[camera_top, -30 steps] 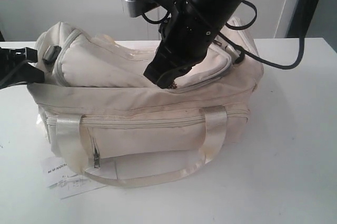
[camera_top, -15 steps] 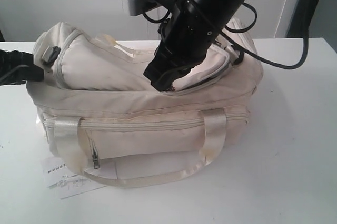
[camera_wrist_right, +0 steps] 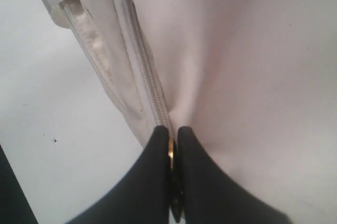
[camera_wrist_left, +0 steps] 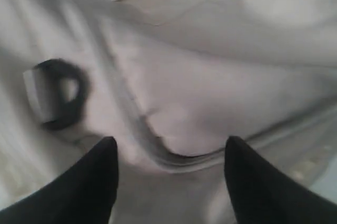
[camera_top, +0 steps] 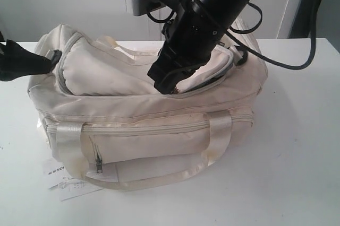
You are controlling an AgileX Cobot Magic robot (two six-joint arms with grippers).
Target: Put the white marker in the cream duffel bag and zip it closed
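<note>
White marker not visible, prob inside cream duffel bag (camera_top: 143, 112); right tool (camera_wrist_right: 172, 129) pinched on gold zip pull (camera_wrist_right: 170, 153), dark gap (camera_top: 212, 80) open toward its 3 o'clock; left tool (camera_wrist_left: 169, 140) open, empty, at bag's 9 o'clock end, so zip unfinished.

Soft cream bag (camera_top: 159, 110), upright on its base, long side outward. Satin handle (camera_top: 217, 137) drooped over zipped front pocket. Black ring (camera_wrist_left: 59, 93) at left end. Top zip closed up to gold pull (camera_wrist_right: 170, 151), about mid-length.
</note>
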